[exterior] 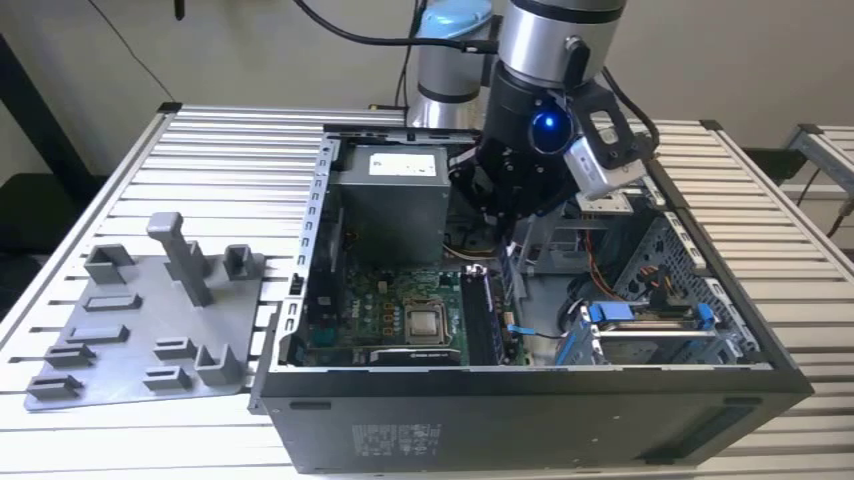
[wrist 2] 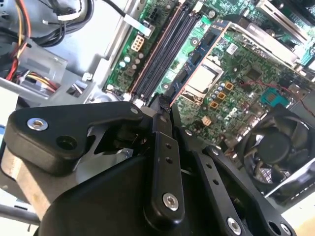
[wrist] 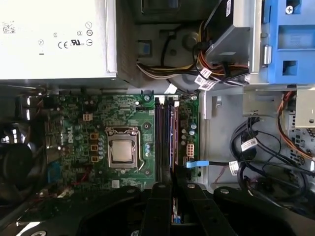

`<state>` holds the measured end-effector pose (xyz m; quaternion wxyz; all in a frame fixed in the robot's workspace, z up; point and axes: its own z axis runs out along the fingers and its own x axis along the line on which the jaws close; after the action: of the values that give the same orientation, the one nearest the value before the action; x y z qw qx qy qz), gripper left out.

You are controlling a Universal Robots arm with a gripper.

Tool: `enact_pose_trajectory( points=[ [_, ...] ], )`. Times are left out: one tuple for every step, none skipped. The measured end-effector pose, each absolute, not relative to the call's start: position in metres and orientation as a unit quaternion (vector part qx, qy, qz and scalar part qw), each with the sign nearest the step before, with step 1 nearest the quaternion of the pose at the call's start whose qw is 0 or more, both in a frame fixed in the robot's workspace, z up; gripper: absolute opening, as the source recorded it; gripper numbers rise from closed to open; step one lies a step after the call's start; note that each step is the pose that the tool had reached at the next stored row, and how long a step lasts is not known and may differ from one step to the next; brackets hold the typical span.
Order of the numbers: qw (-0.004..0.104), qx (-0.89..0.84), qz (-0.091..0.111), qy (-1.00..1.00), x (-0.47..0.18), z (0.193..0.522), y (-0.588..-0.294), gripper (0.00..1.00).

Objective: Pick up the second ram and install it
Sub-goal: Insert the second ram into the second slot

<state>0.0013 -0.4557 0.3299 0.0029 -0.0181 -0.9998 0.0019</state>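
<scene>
Hand: black hand (wrist: pixel 172 196) squeezes the thin dark memory stick (wrist: pixel 175 212), right over the green board's (wrist: pixel 123 147) long slots (wrist: pixel 166 132).
Risk: a tilted stick could miss its slot and jam.

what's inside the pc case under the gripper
Under the gripper: a green motherboard with its bare processor and the memory slots. The fingers cover the slots' near end, so a held ram cannot be confirmed.

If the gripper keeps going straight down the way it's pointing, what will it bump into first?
Probably the memory slots on the motherboard; the gripper points at them, though depth is hard to judge.
</scene>
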Motion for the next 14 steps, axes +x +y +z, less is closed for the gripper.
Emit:
enact_pose_trajectory(
  points=[
    [0.003, -0.018, 0.002, -1.000, 0.001, 0.328, -0.456, 0.14],
    [0.003, -0.017, 0.002, -1.000, 0.001, 0.326, -0.456, 0.14],
    [0.003, -0.017, 0.002, -1.000, 0.001, 0.324, -0.456, 0.14],
    [0.003, -0.017, 0.002, -1.000, 0.001, 0.323, -0.456, 0.14],
    [0.003, -0.017, 0.002, -1.000, 0.001, 0.321, -0.456, 0.14],
    [0.003, -0.017, 0.002, -1.000, 0.000, 0.319, -0.456, 0.14],
    [0.003, -0.017, 0.002, -1.000, 0.000, 0.317, -0.456, 0.14],
    [0.003, -0.017, 0.002, -1.000, -0.001, 0.315, -0.456, 0.14],
    [0.003, -0.017, 0.002, -1.000, -0.001, 0.314, -0.456, 0.14],
    [0.003, -0.017, 0.002, -1.000, -0.001, 0.312, -0.456, 0.14],
    [0.003, -0.017, 0.002, -1.000, -0.002, 0.310, -0.456, 0.14],
    [0.003, -0.017, 0.002, -1.000, -0.002, 0.308, -0.456, 0.14],
    [0.003, -0.016, 0.002, -1.000, -0.002, 0.306, -0.456, 0.14],
    [0.003, -0.017, 0.002, -1.000, -0.003, 0.304, -0.456, 0.14]
  ],
)
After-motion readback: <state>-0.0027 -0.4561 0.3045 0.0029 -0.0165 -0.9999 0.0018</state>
